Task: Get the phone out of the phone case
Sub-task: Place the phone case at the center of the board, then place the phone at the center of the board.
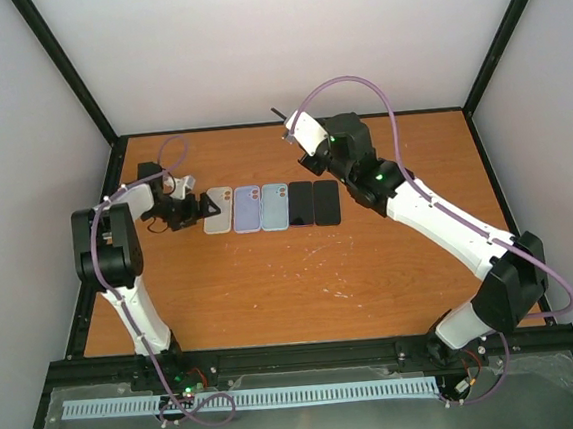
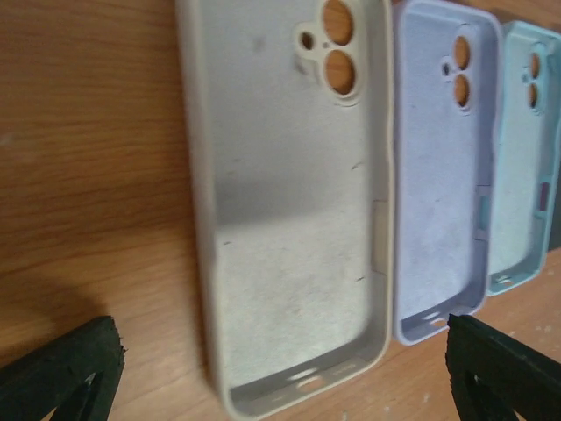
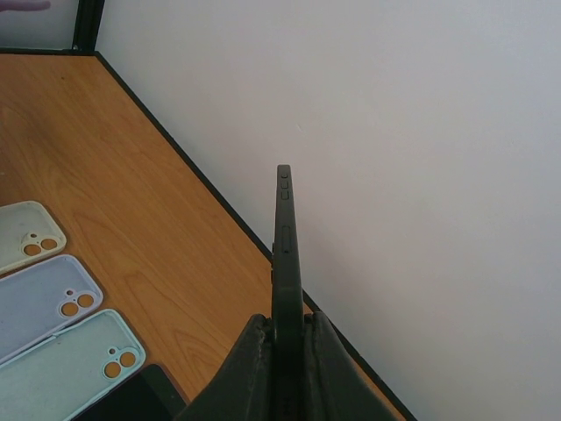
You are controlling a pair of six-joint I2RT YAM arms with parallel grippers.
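Note:
My right gripper [image 1: 289, 126] is shut on a dark phone [image 3: 285, 246], held edge-on in the air above the back of the table; whether it sits in a case I cannot tell. In the right wrist view the fingers [image 3: 254, 351] clamp its lower end. My left gripper [image 1: 188, 211] is open and empty, low over the near end of an empty beige case [image 2: 294, 202]. An empty lavender case [image 2: 443, 167] and an empty light-blue case [image 2: 526, 149] lie right of it. Two black phones [image 1: 313, 203] end the row.
The row of cases and phones [image 1: 274, 207] lies across the middle-back of the orange table [image 1: 303, 283]. Black frame rails [image 1: 289, 124] and white walls enclose the table at the back and sides. The held phone's tip is near the back wall.

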